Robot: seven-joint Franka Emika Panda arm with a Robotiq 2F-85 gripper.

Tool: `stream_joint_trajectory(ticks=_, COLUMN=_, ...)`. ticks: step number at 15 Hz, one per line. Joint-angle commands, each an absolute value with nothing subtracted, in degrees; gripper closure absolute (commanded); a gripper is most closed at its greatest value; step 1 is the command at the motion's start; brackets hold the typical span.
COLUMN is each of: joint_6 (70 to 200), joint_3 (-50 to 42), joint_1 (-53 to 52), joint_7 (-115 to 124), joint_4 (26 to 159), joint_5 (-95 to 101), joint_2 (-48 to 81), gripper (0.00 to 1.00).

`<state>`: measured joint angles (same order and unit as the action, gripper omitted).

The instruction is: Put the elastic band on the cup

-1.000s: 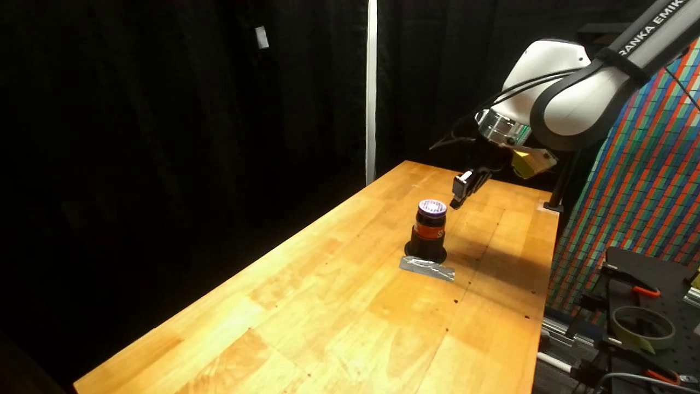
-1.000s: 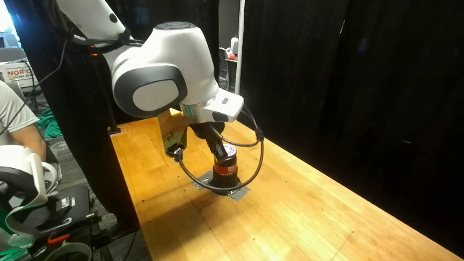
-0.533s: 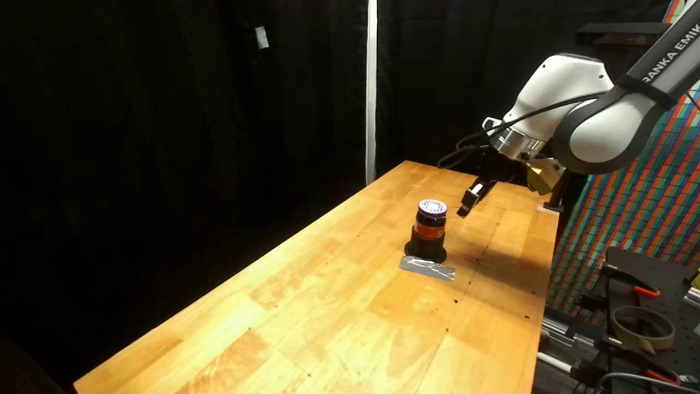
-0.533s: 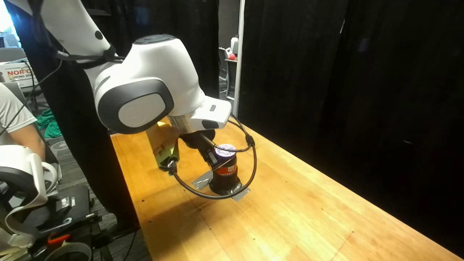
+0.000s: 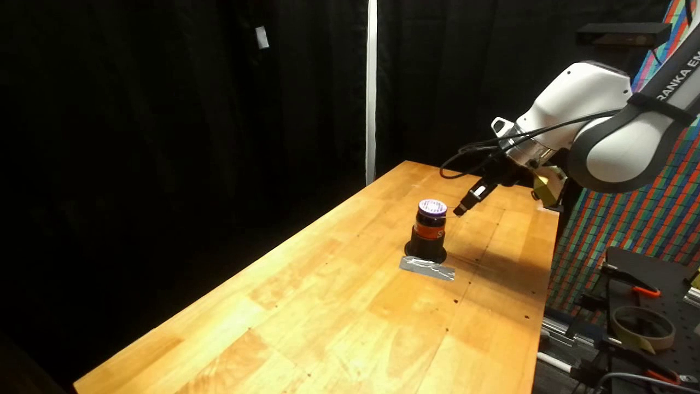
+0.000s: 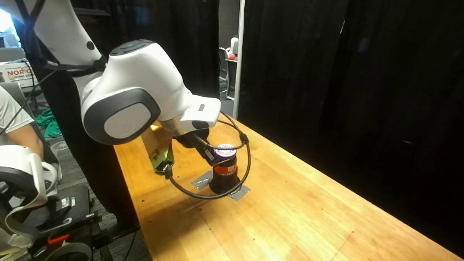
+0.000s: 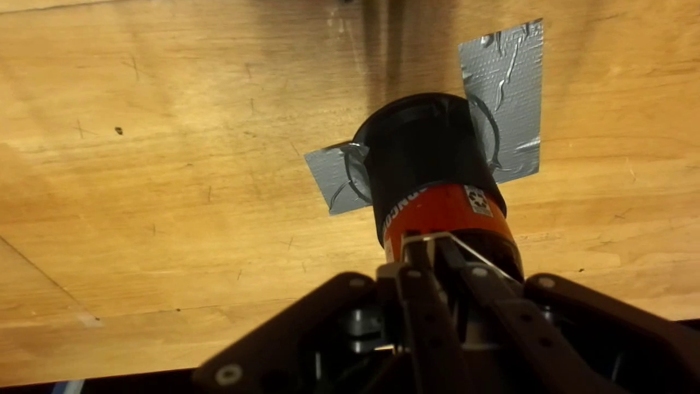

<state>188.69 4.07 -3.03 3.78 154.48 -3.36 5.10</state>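
The cup stands upright on the wooden table in both exterior views. It is dark, with an orange-red stripe and a pale purple-rimmed lid. In the wrist view the cup is partly behind the fingers, which hide its lid. My gripper is tilted beside the cup's upper part. In the wrist view my gripper's fingers are drawn close together. The thin elastic band crosses the fingertips and runs toward the cup's top. In an exterior view the band stretches from fingertips to just below the lid.
Grey tape fixes the black base to the table; tape shows on both sides. A cable loops from the arm in front of the cup. A side cart and a seated person are beyond the table edge.
The arm has moved lower and back from the cup, and the gripper is more tilted. The band now shows stretched between fingertips and cup. The cup has not moved.
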Motion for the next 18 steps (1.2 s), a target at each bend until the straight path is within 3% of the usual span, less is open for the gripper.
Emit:
stream_joint_trajectory(ticks=1, joint_6=195.8, joint_3=3.9, joint_1=-3.2, joint_7=2.4, joint_4=157.7, joint_5=-1.9, joint_2=5.7, gripper=0.89)
stream_joint_trajectory(ticks=18, joint_6=220.7, joint_3=4.4, joint_1=-2.6, joint_7=3.6, joint_4=157.6, joint_5=0.8, joint_2=15.4, gripper=0.89)
